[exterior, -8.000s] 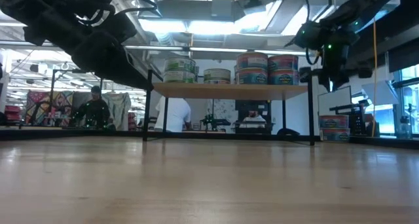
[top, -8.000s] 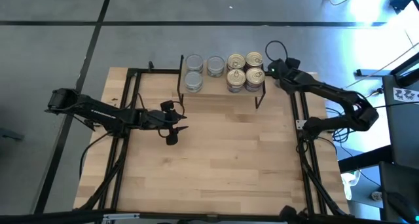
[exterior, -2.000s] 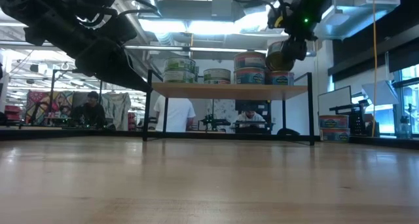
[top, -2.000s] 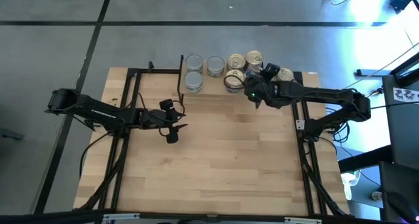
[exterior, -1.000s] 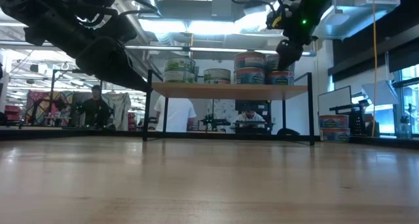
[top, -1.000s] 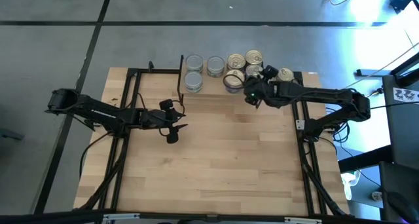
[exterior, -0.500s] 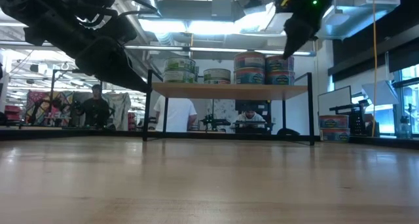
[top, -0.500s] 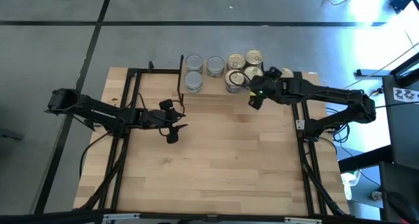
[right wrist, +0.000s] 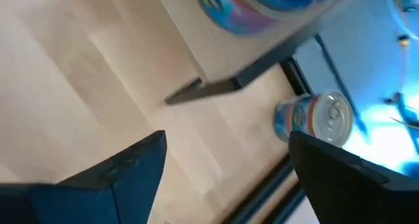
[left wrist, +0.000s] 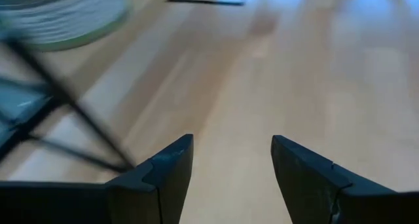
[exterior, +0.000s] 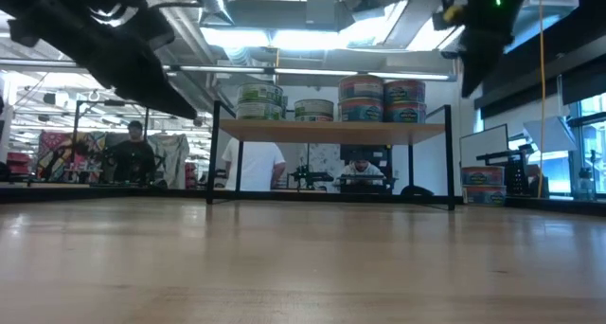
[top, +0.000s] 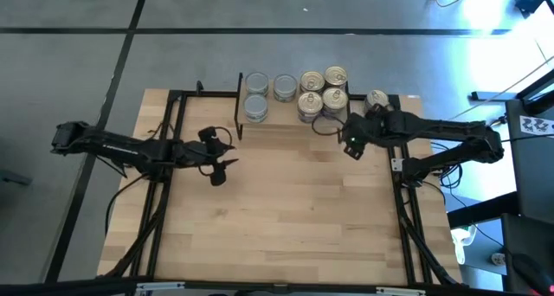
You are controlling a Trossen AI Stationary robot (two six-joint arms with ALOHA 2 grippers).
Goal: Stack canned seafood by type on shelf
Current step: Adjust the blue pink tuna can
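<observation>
The shelf [top: 294, 125] stands at the table's far edge on thin black legs. On it, silver-lid cans [top: 257, 106] stand at the left and gold-lid cans [top: 323, 103] at the right; the low view shows the gold-lid cans [exterior: 383, 99] stacked two high. Two more gold-lid cans stand stacked on the table to the right of the shelf. My right gripper [top: 350, 146] hovers open and empty off the shelf's near right corner. My left gripper [top: 222, 169] hovers open and empty over the table's left half, near the shelf's left legs.
Black frame rails [top: 164, 157] run along the table's left and right sides. The wide middle and near part of the tabletop [top: 294, 218] is bare wood. Beyond the table, the low view shows a person [exterior: 133, 153] seated in the room.
My right gripper has drawn back from the gold-lid cans on the shelf, toward the table's right and near edges, tipping more steeply downward. The cans stay on the shelf. My left gripper has pulled back a little toward the table's left edge and risen slightly.
</observation>
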